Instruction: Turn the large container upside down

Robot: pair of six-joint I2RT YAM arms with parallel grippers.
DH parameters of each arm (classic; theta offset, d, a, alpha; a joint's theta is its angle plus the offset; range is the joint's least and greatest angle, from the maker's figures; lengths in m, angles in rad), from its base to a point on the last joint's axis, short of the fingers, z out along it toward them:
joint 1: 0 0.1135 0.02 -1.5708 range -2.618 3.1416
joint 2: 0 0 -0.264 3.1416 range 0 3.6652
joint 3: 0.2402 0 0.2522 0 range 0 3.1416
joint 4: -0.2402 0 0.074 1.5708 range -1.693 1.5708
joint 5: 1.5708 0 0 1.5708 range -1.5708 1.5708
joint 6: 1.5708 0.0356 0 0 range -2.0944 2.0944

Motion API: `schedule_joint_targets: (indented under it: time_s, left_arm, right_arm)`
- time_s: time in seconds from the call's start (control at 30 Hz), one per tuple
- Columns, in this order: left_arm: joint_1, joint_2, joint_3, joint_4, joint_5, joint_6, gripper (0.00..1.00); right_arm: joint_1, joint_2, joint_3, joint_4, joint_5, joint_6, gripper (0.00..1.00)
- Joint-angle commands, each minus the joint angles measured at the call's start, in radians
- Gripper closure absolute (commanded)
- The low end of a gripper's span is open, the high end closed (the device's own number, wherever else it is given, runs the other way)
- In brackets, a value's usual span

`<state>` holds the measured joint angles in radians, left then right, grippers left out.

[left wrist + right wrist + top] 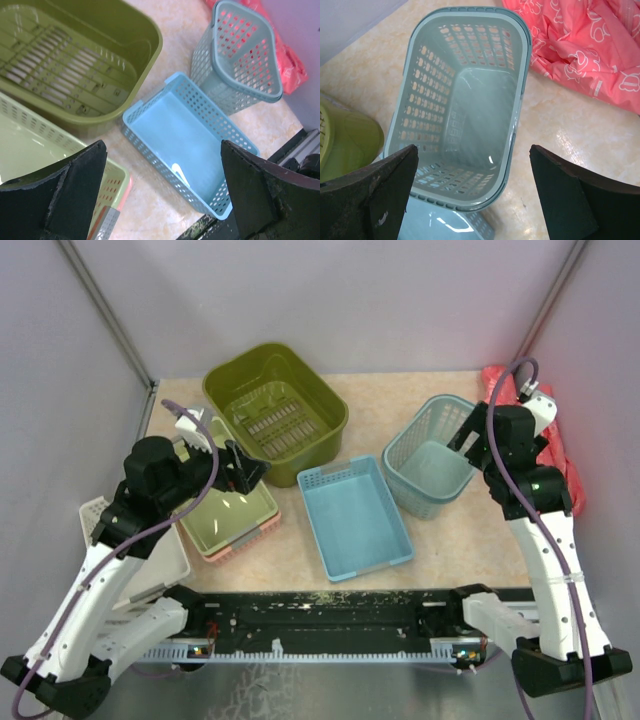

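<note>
"Tub [275, 410] stands mouth-up at the far left of the counter [470, 540], slotted floor showing," says one. "Nothing is turned yet."

"And the left fingers [70, 200]?" asks the other.

"Spread wide and empty, over the pale tray [225, 515], near the tub's near wall. The right fingers [365, 200] gape too, empty, above the basket [430, 455]."

"So what might fail?"

"A pinch on one smooth wall could slip as the weight swings, leaving the tub on its side. Tipped toward the arms, its rim would likely land on the pale tray or the blue tray [355, 515], both just beside it, and sit crooked. Tipped away, it may strike the back wall [350, 300]."
</note>
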<state>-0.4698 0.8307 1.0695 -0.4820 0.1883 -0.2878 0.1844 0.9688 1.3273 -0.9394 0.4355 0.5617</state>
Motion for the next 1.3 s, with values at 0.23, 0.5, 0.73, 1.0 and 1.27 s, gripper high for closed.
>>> schedule_joint_targets:
  time_s: [0.23,0.5,0.73,1.0,1.27]
  left_arm:
    - [-0.005,0.039,0.022,0.047,0.196,0.000,0.00]
    - [-0.130,0.138,0.023,0.030,0.064,-0.002,0.00]
    - [-0.236,0.299,0.080,0.083,-0.117,-0.074,0.00]
    - [-0.236,0.377,0.119,0.105,-0.122,-0.027,0.00]
    - [-0.234,0.333,0.141,0.039,-0.113,0.059,0.00]
  right_arm:
    - [0.004,-0.060,-0.092,0.165,0.042,0.020,0.02]
    - [0.004,0.108,-0.012,0.205,-0.150,0.005,0.02]
    - [0.042,0.417,0.194,0.048,-0.149,0.140,0.02]
    - [0.130,0.626,0.266,0.092,-0.120,0.265,0.04]
    - [0.151,0.816,0.367,0.100,-0.132,0.306,0.36]
